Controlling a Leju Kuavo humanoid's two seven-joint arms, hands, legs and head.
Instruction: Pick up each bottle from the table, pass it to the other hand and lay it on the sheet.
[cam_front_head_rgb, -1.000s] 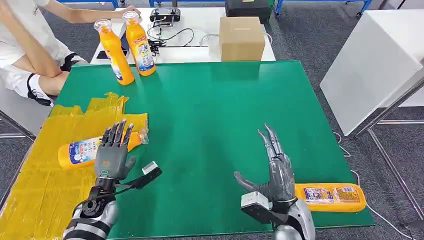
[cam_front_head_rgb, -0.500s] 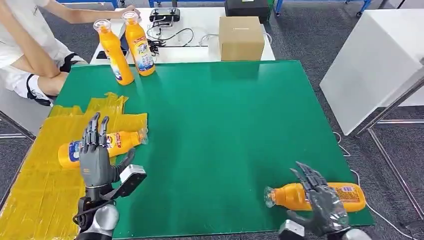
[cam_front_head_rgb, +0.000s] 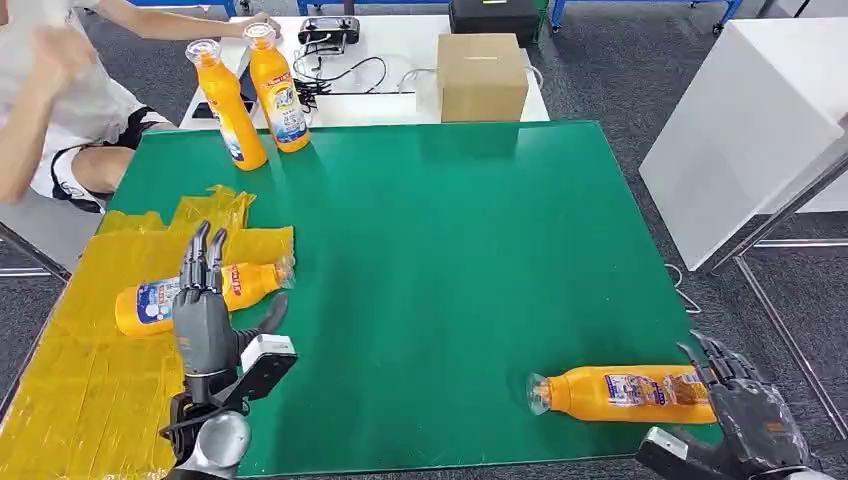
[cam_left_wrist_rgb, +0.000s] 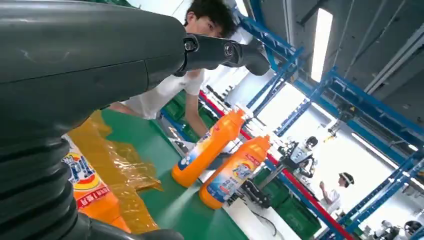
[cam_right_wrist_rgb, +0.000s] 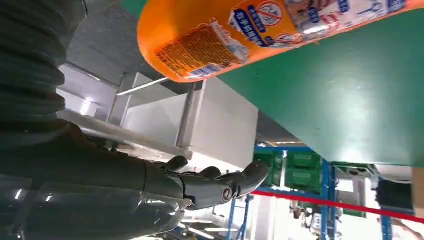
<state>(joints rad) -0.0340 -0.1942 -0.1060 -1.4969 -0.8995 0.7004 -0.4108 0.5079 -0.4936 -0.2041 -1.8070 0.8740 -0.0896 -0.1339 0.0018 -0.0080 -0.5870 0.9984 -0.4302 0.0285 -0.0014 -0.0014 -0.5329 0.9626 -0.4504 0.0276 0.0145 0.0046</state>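
We see the left hand (cam_front_head_rgb: 203, 322) raised over the near-left part of the green table (cam_front_head_rgb: 440, 240), fingers straight and held close together, pointing away from the robot, thumb out to the side. It holds nothing. Below its fingers, one orange bottle (cam_front_head_rgb: 180, 297) lies on its side on the yellow sheet (cam_front_head_rgb: 90, 370), cap toward the table's middle. The fingertips do not touch this bottle.

We see the right hand (cam_front_head_rgb: 752, 418) at the near-right corner, off the table edge, fingers apart and slightly curled, empty. A second orange bottle (cam_front_head_rgb: 625, 392) lies on its side on the green surface near the front edge, its base end beside the right hand, its cap pointing left. In the right wrist view the bottle's base (cam_right_wrist_rgb: 210, 45) projects past the table edge, apart from the fingers (cam_right_wrist_rgb: 220, 185).

We see two more orange bottles (cam_front_head_rgb: 250, 95) standing upright at the far-left corner of the table, just beside each other. Behind the table a white bench carries a cardboard box (cam_front_head_rgb: 483, 76) and a black controller (cam_front_head_rgb: 330, 29) with cables. A person in a white shirt (cam_front_head_rgb: 60, 90) sits at the far left.
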